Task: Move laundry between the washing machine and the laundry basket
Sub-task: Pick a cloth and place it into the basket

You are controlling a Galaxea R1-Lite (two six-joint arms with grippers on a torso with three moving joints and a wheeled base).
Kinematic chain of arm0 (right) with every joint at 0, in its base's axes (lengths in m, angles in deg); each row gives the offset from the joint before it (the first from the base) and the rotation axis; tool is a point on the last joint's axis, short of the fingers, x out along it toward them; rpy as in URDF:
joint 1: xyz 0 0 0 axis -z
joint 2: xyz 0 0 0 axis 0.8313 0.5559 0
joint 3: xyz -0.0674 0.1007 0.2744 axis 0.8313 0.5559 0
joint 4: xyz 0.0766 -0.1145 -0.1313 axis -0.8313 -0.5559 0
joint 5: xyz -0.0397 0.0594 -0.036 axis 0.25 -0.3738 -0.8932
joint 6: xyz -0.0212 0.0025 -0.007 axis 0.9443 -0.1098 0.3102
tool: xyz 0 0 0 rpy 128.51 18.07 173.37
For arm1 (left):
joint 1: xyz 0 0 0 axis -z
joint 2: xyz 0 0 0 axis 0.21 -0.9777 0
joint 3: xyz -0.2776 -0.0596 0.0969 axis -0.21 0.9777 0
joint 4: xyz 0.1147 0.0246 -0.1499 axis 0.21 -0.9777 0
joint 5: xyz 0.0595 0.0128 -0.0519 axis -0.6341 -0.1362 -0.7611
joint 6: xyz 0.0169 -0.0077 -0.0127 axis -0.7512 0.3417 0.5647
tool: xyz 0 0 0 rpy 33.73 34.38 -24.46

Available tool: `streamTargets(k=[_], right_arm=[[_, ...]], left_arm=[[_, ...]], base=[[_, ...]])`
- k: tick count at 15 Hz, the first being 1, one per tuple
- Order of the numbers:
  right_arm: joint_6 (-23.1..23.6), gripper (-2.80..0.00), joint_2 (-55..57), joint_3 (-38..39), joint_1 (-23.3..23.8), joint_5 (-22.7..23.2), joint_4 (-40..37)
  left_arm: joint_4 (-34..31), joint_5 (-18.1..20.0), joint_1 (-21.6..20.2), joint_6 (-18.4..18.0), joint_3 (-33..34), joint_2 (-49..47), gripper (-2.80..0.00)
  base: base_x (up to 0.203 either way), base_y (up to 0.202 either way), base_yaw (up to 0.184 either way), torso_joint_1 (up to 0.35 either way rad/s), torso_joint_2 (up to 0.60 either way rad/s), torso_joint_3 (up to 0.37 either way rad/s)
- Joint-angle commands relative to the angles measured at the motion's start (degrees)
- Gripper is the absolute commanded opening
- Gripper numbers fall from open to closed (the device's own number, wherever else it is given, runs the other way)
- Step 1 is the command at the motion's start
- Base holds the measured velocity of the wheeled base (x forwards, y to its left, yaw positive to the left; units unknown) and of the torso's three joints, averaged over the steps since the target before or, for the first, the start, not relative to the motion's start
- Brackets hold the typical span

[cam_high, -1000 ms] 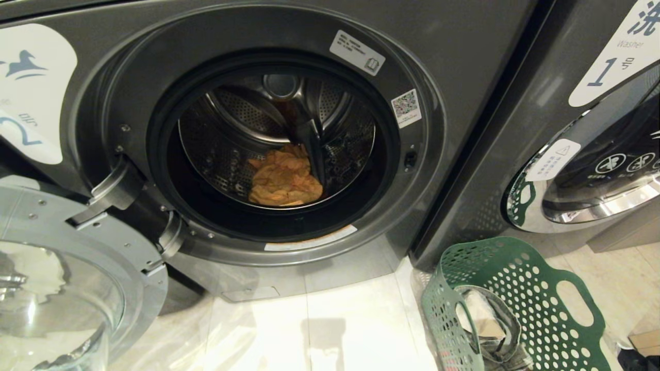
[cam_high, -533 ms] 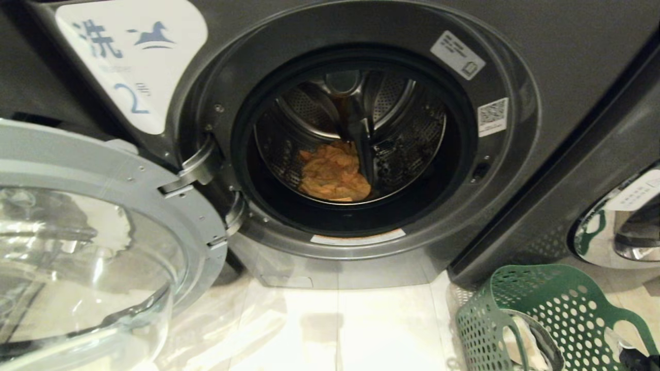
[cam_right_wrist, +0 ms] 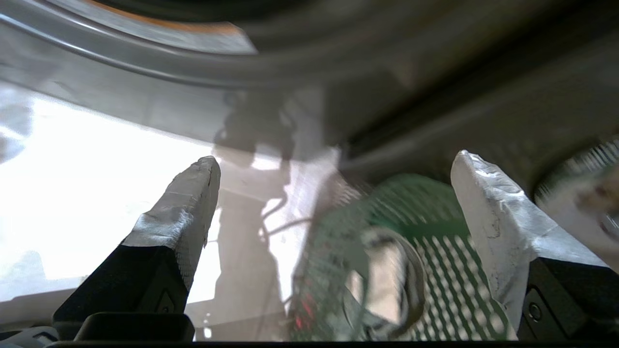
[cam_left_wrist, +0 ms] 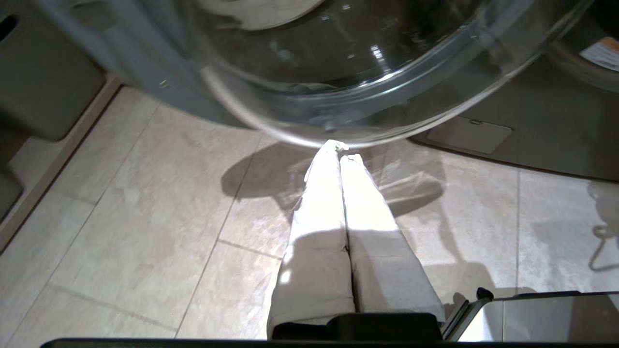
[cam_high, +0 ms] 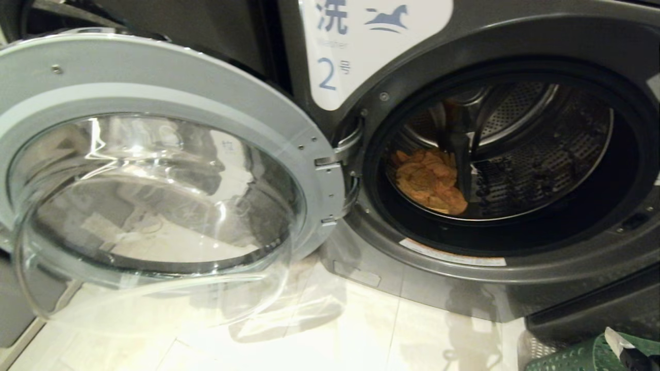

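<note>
The washing machine [cam_high: 521, 38], dark grey with a white "2" label, stands with its round glass door [cam_high: 170, 87] swung wide open to the left. A crumpled yellow-orange garment [cam_high: 430, 180] lies low in the steel drum. Only the rim of the green laundry basket [cam_high: 567, 358] shows at the bottom right corner. In the right wrist view my right gripper [cam_right_wrist: 336, 169] hangs open above the basket [cam_right_wrist: 435, 212], which holds a grey garment [cam_right_wrist: 387, 275] and something red [cam_right_wrist: 302, 314] behind its holes. My left gripper [cam_left_wrist: 341, 151] is shut and empty, low over the floor just under the door's glass bowl [cam_left_wrist: 367, 72].
Pale floor tiles [cam_high: 361, 330] run in front of the machine. A grey bin [cam_left_wrist: 43, 87] stands on a shelf beside the door. The door's glass bowl sticks out into the space on the left.
The whole head view has swung left: the door now fills the left half, the drum sits at the right, and the basket has slid almost out of view. The laundry lies as before.
</note>
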Motion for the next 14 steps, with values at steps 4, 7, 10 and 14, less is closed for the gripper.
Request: streamTargets(k=[4,7,10,14], right_arm=[[0.09,0.00,0.01,-0.04,0.00,-0.07,0.21],[-0.11,0.00,0.10,0.05,0.35,-0.07,0.06],[-1.75,0.00,1.39,0.03,3.62,0.22,0.20],[-6.02,0.00,4.75,-1.35,4.08,0.72,0.51]], left_arm=[[0.01,0.02,0.00,0.01,0.00,0.02,-2.80],[0.01,0.02,0.00,-0.01,0.00,0.02,-2.80],[0.01,0.02,0.00,-0.03,0.00,0.10,-2.80],[0.01,0.02,0.00,0.01,0.00,0.10,-2.80]], base=[[0.002,-0.008,0.174,0.001,0.00,0.002],[0.001,-0.007,0.145,0.004,0.00,0.002],[-0.001,-0.001,0.021,0.001,0.00,0.001],[0.000,0.000,0.000,0.000,0.00,0.000]])
